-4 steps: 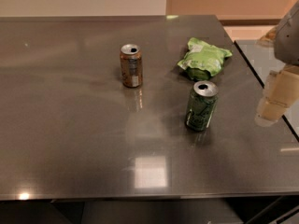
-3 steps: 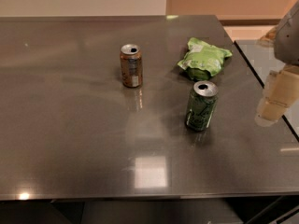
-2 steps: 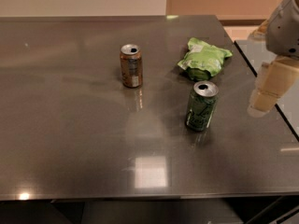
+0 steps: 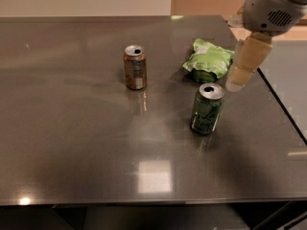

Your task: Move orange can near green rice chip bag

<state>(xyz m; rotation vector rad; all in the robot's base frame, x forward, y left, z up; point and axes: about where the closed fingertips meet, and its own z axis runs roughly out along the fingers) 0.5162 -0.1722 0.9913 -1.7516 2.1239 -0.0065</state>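
The orange can (image 4: 135, 66) stands upright on the dark table, left of centre, with a silver top and a pale label patch. The green rice chip bag (image 4: 208, 60) lies wrinkled to its right, near the table's right side. My gripper (image 4: 238, 78) hangs at the right, above the table just right of the bag and far from the orange can. It holds nothing that I can see.
A dark green can (image 4: 206, 109) stands upright in front of the bag, between the bag and the table's front. The grey table (image 4: 72, 143) has its right edge close to the gripper. A second surface (image 4: 292, 80) lies beyond that edge.
My arm has swung in from the right edge, moving left and up toward the bag. The cans and the bag have not moved.
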